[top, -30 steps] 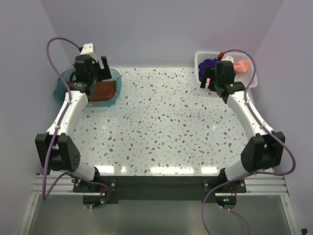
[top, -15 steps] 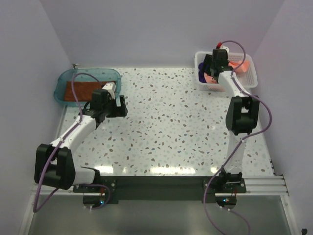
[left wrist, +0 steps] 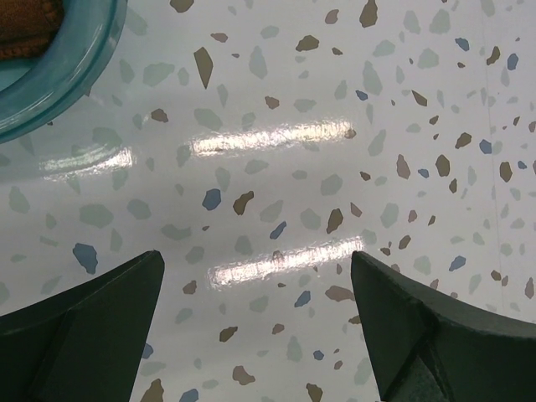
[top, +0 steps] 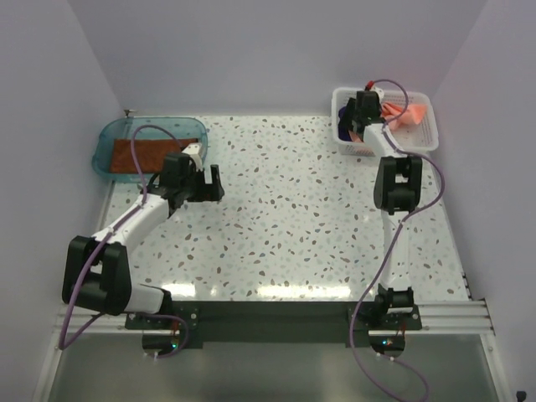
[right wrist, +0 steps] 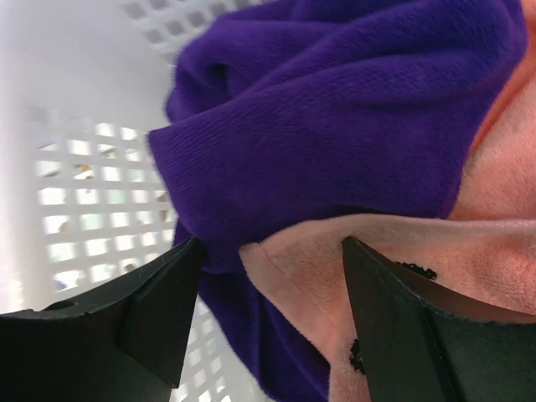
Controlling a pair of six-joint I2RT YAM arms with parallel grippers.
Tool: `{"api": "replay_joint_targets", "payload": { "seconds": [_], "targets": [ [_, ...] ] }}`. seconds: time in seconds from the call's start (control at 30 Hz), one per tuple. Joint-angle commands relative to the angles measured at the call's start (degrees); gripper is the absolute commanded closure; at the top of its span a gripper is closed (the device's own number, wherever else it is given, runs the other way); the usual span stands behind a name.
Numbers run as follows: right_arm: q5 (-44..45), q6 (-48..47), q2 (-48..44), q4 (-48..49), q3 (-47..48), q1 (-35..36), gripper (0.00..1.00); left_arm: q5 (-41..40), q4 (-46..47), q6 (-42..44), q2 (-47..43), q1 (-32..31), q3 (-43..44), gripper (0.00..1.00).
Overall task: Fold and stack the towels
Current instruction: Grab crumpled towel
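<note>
Inside the white mesh basket (top: 402, 147): the right hand (top: 362, 113) is found down among the cloth. Its fingers are spread wide and nothing is clamped.
Between those fingers: a fold of the purple towel (right wrist: 335, 109) and a lip of the salmon pink towel (right wrist: 435, 260) are seen touching, both within the gap.
Purple towel: crumpled at the basket's left end, against the mesh wall.
Pink towel: bunched toward the basket's middle and right.
Rust brown towel (top: 138, 153): laid flat in the teal tray (top: 105, 138), well to the left of the basket.
Left hand (top: 213, 184): held over bare tabletop (top: 285, 218), far left of the basket and just beside the tray. The fingers are parted and nothing is held.
Step in hand: judged to be the pick of the next towel from the basket.
Next move: closure on one towel only is called for. With two cloths in the gap, both could be lifted together. A shift toward the purple side is advised before the pull-out to the tabletop for folding.
</note>
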Motion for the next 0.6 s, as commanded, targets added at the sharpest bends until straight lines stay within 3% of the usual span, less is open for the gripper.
{"api": "replay_joint_targets", "payload": {
  "seconds": [0.0,0.17,0.27,0.3,0.37,0.4,0.5,0.57],
  "targets": [
    [4.6,3.3,0.2,-0.9,1.2,-0.2,0.29,1.3,3.1,1.0,0.2,-0.2,1.6,0.01],
    [11.0,3.0,-4.7,-4.8,-4.5,-0.5,0.36,3.3,3.6,0.4,0.8,-0.2,1.7,0.01],
    [11.7,1.0,-8.2,-2.1,-10.3,-0.6,0.56,3.4,3.7,0.3,0.8,-0.2,1.5,0.01],
    [11.8,0.3,-10.2,-1.6,-12.1,-0.6,0.70,3.4,3.7,0.3,0.8,-0.2,1.5,0.01],
    [12.0,-2.0,-12.1,-0.9,-12.7,-0.7,0.81,3.4,3.7,0.2,0.5,-0.2,1.5,0.01],
    [12.1,-2.9,-13.7,-1.0,-12.7,-0.7,0.92,3.5,3.8,0.3,0.5,-0.2,1.5,0.01],
    [13.3,-6.4,-17.4,-1.0,-12.6,-0.7,1.00,3.4,3.9,0.3,0.3,-0.2,1.5,0.01],
    [14.0,-8.5,-19.6,-1.0,-12.6,-0.8,1.00,3.4,3.8,0.2,0.1,-0.2,1.5,0.01]
  ]
}}
